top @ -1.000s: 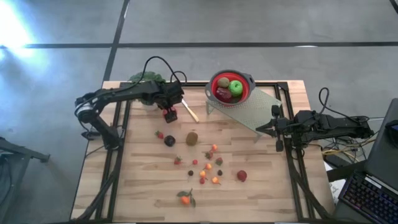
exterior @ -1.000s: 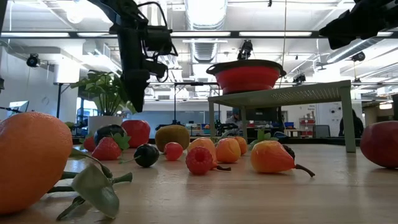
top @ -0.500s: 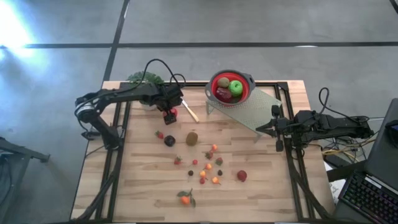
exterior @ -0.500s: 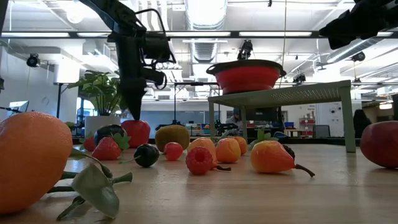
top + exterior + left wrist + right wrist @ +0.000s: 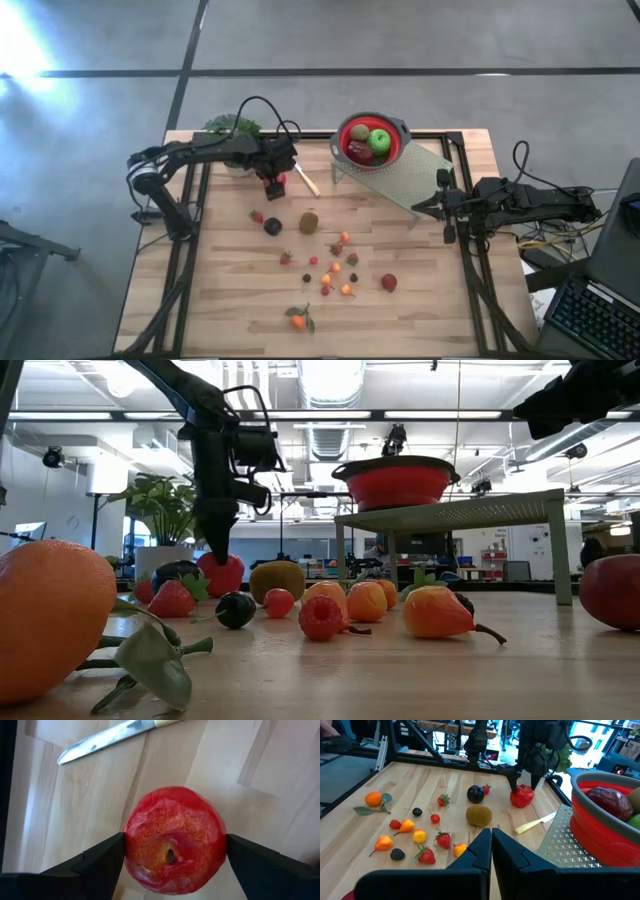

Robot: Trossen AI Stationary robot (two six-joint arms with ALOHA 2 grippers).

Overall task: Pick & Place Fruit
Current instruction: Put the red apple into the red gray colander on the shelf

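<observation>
Fruit spread over the table, bowl raised at the far side

The bowl sits on a stand at the far right, with fruit in it. A knife lies left of the stand, an apple just left of the knife. Kiwi and plum lie nearer, small berries nearer still, the tangerine nearest.

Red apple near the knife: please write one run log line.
left tool: open, astride red apple | apple: on table | right tool: shut, idle | knife: beside
</observation>
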